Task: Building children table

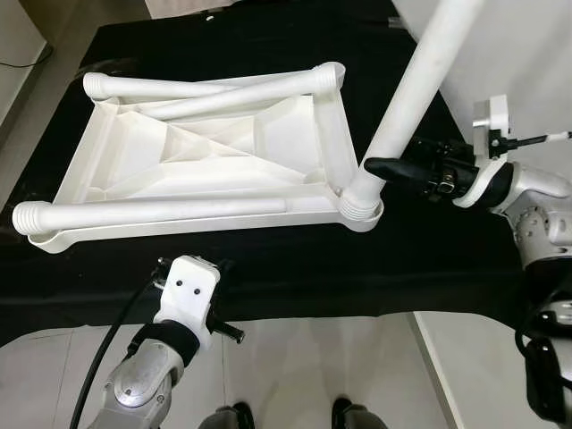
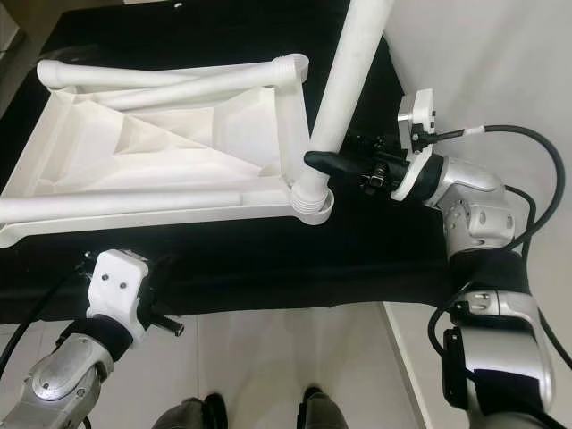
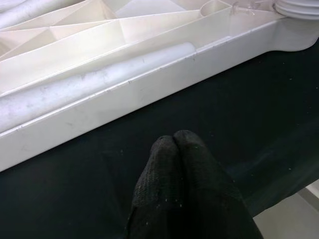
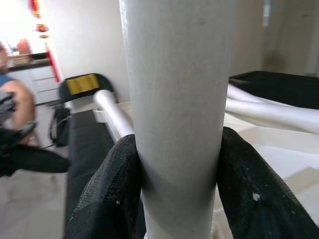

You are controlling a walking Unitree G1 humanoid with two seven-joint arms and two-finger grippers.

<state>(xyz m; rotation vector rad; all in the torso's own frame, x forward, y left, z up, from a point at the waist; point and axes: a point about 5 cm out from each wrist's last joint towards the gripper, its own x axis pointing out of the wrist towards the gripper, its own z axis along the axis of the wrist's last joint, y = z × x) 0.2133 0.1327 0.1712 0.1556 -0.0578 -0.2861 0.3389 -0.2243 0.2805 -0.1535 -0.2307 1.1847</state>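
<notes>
Black cloth (image 1: 268,268) spread over table on pale tile floor (image 1: 295,366). White wall (image 2: 500,71) just right of cloth. Beyond cloth's far end, in right wrist view: white drawer cabinet (image 4: 37,82), dark chair w/ yellow patch (image 4: 82,84) beside it, blurred person (image 4: 15,109) at edge.

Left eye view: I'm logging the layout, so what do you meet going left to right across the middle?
Tabletop lying upside down on the black cloth → upright leg standing in its corner socket → right gripper shut on that leg → right arm.
</notes>
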